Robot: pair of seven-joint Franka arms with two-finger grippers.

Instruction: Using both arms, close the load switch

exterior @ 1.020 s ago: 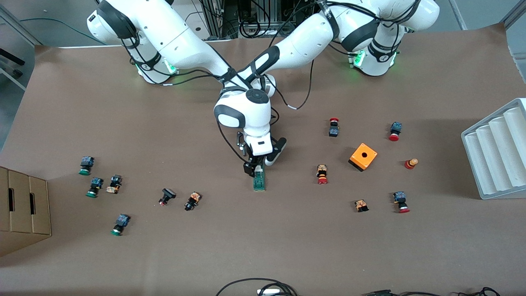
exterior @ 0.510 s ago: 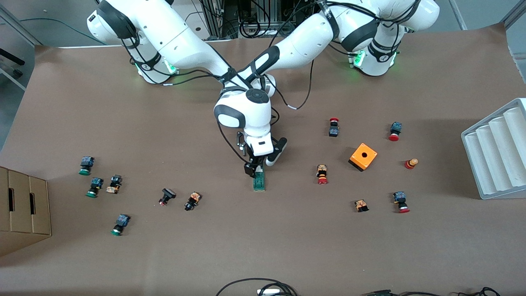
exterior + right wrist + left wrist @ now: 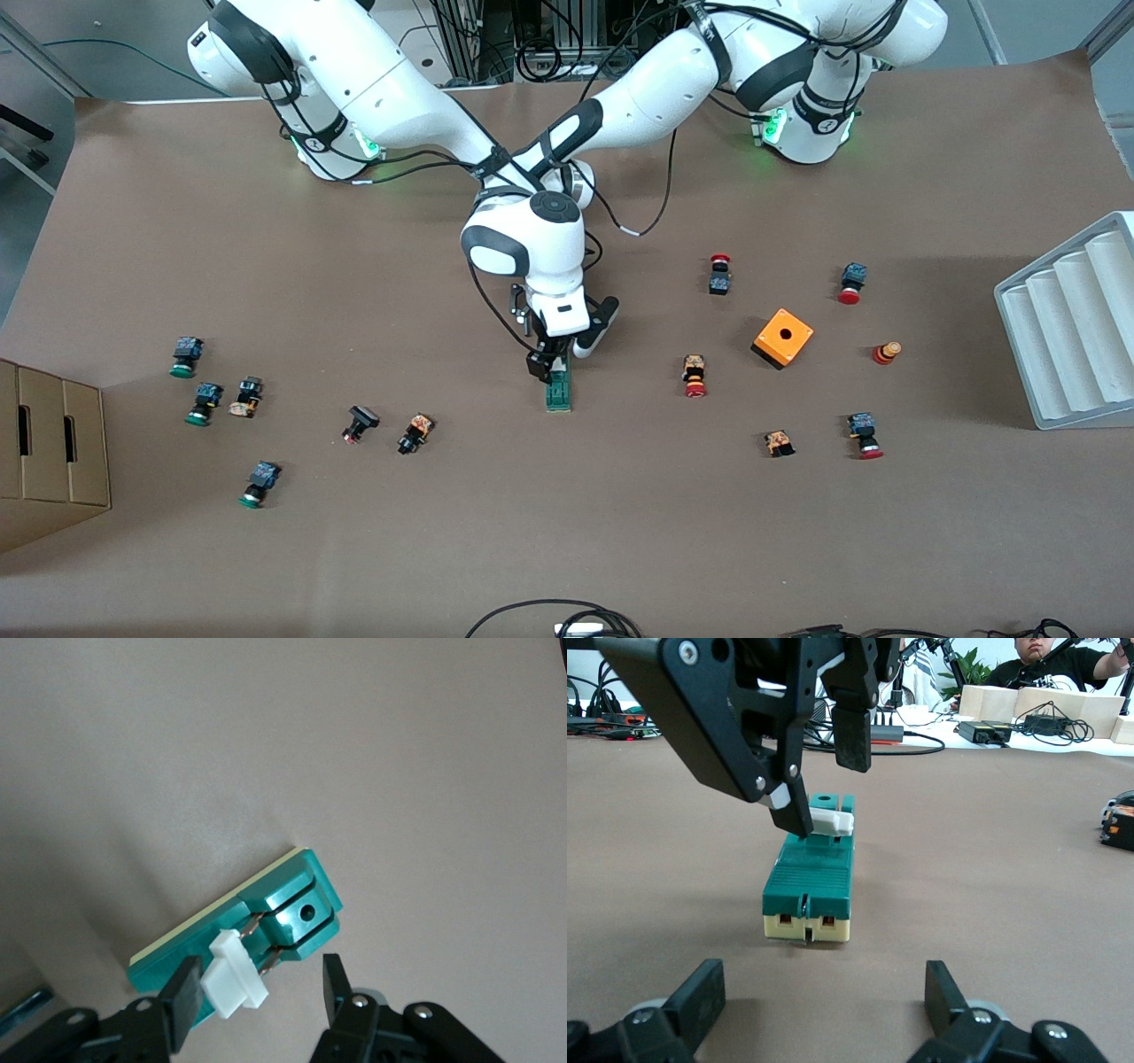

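The load switch (image 3: 558, 392) is a narrow dark-green block lying on the brown table at its middle. In the right wrist view its white lever (image 3: 236, 976) stands up from the body (image 3: 283, 904). My right gripper (image 3: 550, 361) hangs over the switch's lever end, open, with its fingers on either side of the lever (image 3: 831, 822). One right fingertip (image 3: 182, 999) touches the lever and the other stands apart from it. My left gripper (image 3: 824, 999) is low at the table just short of the switch (image 3: 809, 889), open and holding nothing; it shows beside the right hand (image 3: 592, 330).
An orange box with a hole (image 3: 783, 338) and several red-capped push buttons (image 3: 695, 376) lie toward the left arm's end. Several green-capped buttons (image 3: 204, 403) lie toward the right arm's end. A white ribbed tray (image 3: 1072, 328) and a cardboard box (image 3: 49, 447) stand at the table's ends.
The right gripper's fingers have drawn a little closer together around the white lever. Neither arm has otherwise visibly moved.
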